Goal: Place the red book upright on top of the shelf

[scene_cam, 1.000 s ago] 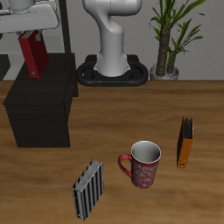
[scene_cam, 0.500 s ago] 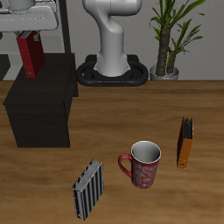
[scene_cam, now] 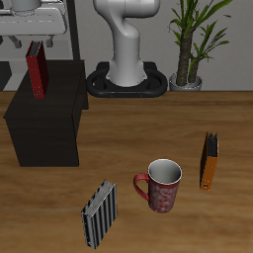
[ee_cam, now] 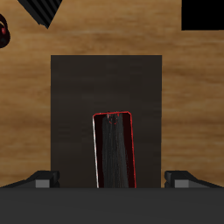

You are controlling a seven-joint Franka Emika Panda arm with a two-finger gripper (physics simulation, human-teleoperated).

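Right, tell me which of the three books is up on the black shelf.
The red book. It stands upright on the shelf top, under the gripper. The orange book and the striped book are both down on the table.

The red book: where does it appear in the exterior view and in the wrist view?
Exterior view: the red book stands upright on the shelf, below the gripper.
Wrist view: seen from above, its top edge lies over the shelf's flat top.
Shared landmark: the shelf.
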